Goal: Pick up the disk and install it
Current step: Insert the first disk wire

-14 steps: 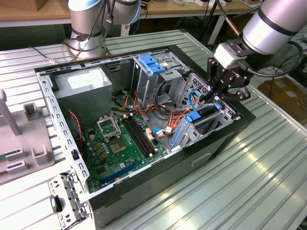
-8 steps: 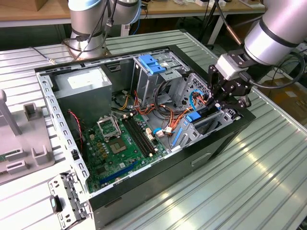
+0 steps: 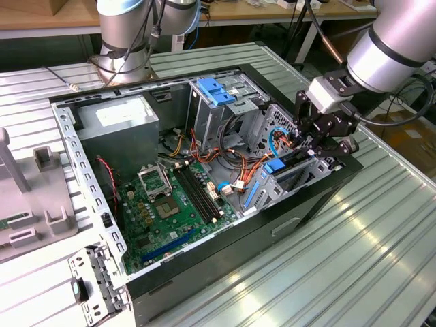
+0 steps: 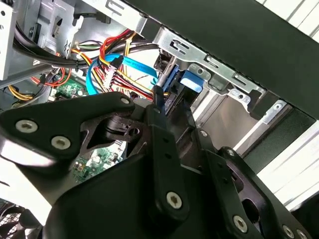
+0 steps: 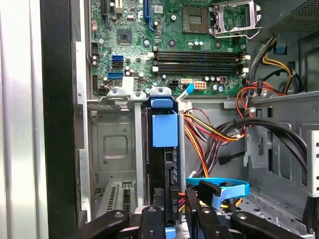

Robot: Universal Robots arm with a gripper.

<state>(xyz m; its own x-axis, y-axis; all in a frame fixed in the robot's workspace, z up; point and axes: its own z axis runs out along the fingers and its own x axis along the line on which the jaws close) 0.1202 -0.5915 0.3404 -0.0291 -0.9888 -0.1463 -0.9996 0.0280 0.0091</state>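
The disk (image 3: 288,174), a dark slab in a light-blue carrier, lies tilted in the drive cage at the exterior view's right end of the open computer case (image 3: 300,211). In the first wrist view the disk (image 5: 164,130) sits in its slot between the metal cage walls, blue tab toward the motherboard. My gripper (image 3: 317,146) is at the disk's outer end. Its black fingers (image 5: 152,219) flank the carrier on both sides, and the gripper (image 5: 174,219) is slightly open. The blue carrier end (image 4: 187,81) shows just past my gripper (image 4: 172,107).
Red, yellow and orange cable bundles (image 5: 209,134) and a blue flat cable (image 5: 227,188) run close beside the slot. The motherboard (image 3: 170,204), power supply (image 3: 119,126) and a blue bracket (image 3: 214,90) fill the case. A second arm's base (image 3: 126,41) stands behind.
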